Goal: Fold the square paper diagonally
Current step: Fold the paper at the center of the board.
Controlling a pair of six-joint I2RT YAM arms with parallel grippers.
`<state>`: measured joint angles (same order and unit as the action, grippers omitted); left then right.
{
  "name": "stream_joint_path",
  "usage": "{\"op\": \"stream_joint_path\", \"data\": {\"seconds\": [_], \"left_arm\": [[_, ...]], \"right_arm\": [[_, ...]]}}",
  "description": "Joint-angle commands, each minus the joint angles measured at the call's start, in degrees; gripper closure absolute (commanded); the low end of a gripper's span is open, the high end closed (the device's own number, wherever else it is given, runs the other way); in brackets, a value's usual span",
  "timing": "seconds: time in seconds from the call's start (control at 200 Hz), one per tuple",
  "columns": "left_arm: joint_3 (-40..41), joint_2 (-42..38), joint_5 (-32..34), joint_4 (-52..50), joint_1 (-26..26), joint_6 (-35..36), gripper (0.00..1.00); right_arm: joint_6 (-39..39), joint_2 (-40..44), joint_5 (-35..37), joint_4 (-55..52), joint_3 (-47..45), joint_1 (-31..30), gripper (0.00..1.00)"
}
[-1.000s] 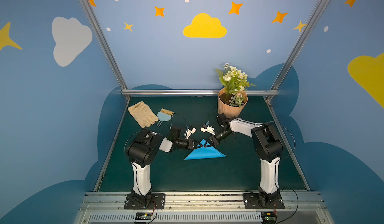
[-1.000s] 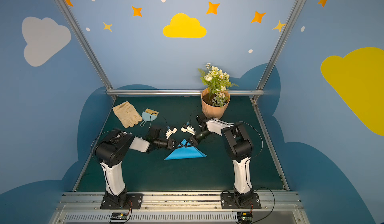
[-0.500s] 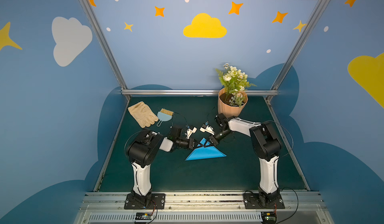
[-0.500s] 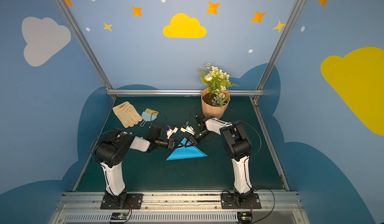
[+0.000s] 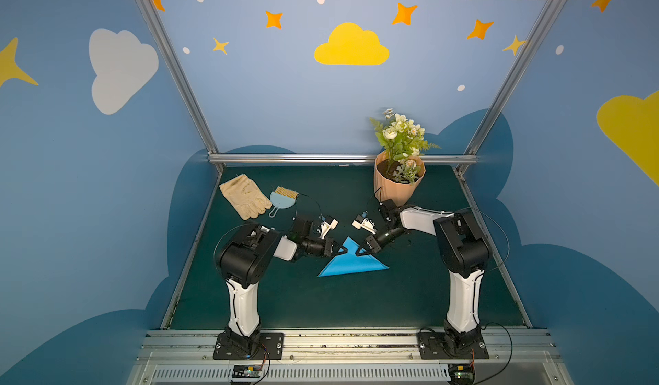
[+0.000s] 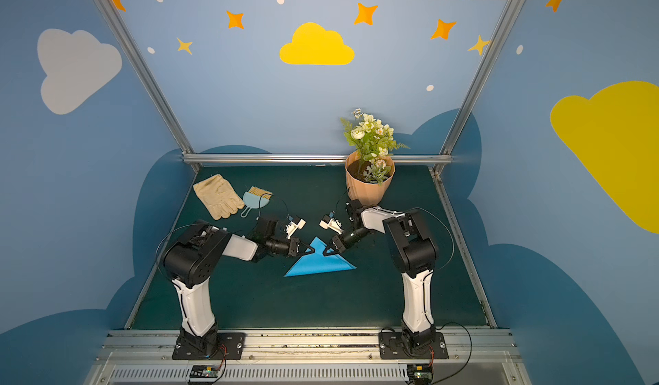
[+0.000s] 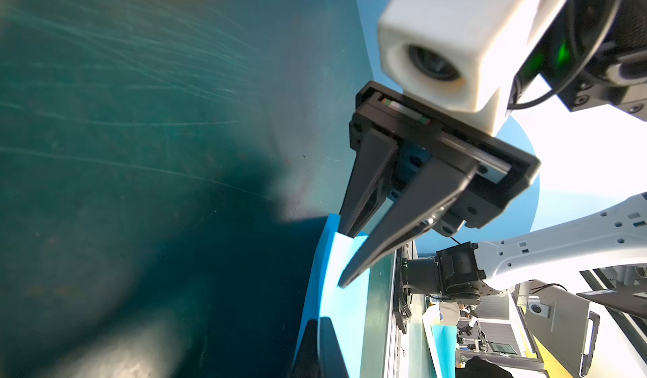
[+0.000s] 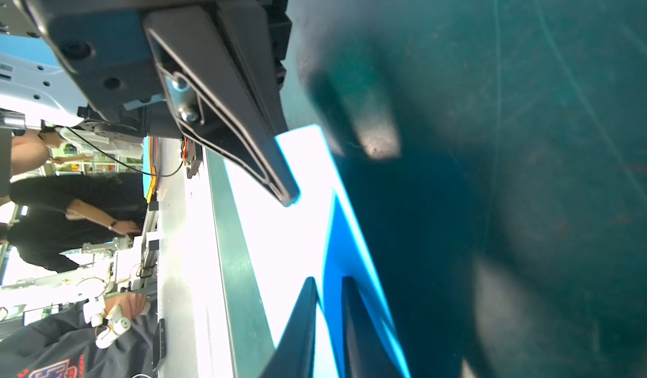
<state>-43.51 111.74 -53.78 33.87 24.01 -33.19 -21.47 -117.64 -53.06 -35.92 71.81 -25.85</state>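
Observation:
The square paper point(image 5: 351, 262) point(image 6: 317, 263) lies on the green mat as a bright blue triangle, apex pointing to the back. My left gripper point(image 5: 344, 249) point(image 6: 313, 250) is low at the triangle's left edge near the apex. Its fingers are pressed together, with their tips point(image 7: 318, 323) on the paper's point(image 7: 350, 306) edge; I cannot tell if a layer is between them. My right gripper point(image 5: 357, 253) point(image 6: 325, 253) sits at the right edge near the apex. In the right wrist view its fingers point(image 8: 308, 299) stand a narrow gap apart around a raised paper point(image 8: 346, 239) layer.
A tan flowerpot point(image 5: 397, 183) with white flowers stands at the back right, just behind the right arm. A beige glove point(image 5: 244, 196) and a small light-blue dustpan with tan bristles point(image 5: 283, 198) lie at the back left. Bare mat point(image 5: 356, 301) stretches in front of the paper.
My left gripper's jaws have closed at the paper's left edge. The right gripper's jaws have parted slightly. The paper has shifted slightly to the right.

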Motion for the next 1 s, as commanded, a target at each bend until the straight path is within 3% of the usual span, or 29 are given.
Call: {"op": "stream_joint_path", "data": {"seconds": [0.0, 0.1, 0.416, 0.996], "left_arm": [[-1.0, 0.0, -0.4, -0.7, -0.1, 1.4, 0.97], [-1.0, 0.0, -0.4, -0.8, -0.2, 1.4, 0.97], [-1.2, -0.8, -0.2, -1.3, -0.3, 1.4, 0.76], [-2.0, -1.2, -0.2, -3.3, -0.2, 2.5, 0.74]], "right_arm": [[1.9, 1.9, -1.3, 2.3, -0.6, 0.5, 0.9], [2.1, 2.0, -1.5, 2.5, -0.6, 1.0, 1.0], [1.3, 1.0, -1.0, 1.0, 0.9, 0.4, 1.0], [0.4, 0.8, 0.7, -1.6, 3.9, -0.3, 1.0]]}}
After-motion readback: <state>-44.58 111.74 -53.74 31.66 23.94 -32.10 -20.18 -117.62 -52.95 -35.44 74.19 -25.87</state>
